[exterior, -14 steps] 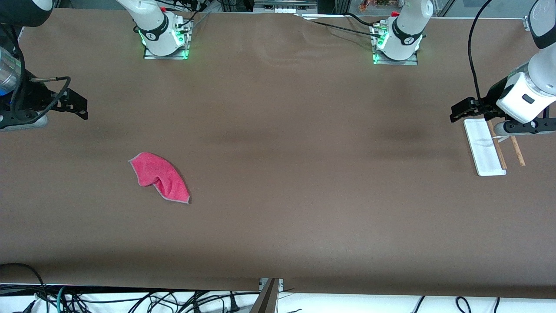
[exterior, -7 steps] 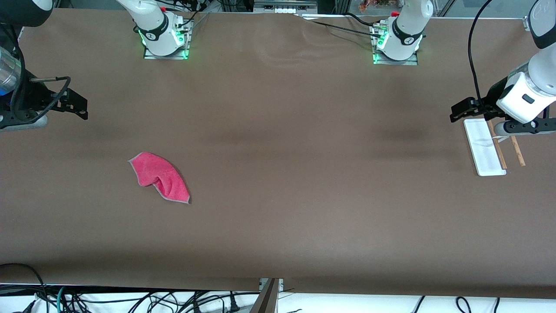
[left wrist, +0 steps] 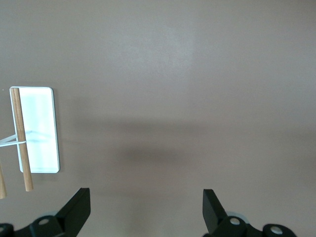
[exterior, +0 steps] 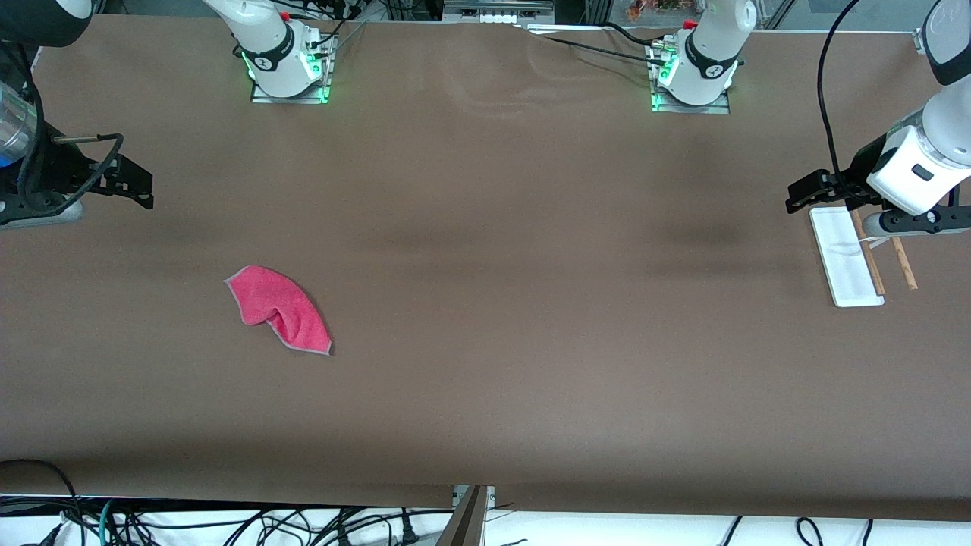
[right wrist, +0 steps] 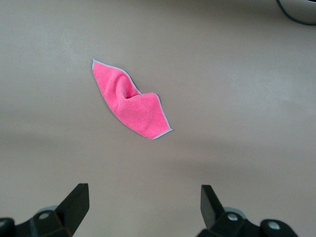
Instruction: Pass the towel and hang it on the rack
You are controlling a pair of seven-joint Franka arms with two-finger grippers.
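Towel (exterior: 278, 309) lies crumpled on brown table (exterior: 485, 303), pink face up, grey edging showing, toward right arm's end, nearer front camera than both arm bases. Right gripper (right wrist: 143, 210) hovers high over bare table at that end, well apart from towel, fingers spread, holding nothing. Rack (exterior: 850, 256) stands at left arm's end: white base, two brown rods. Left gripper (left wrist: 146, 212) hangs high over table, well apart from rack, fingers spread, empty.
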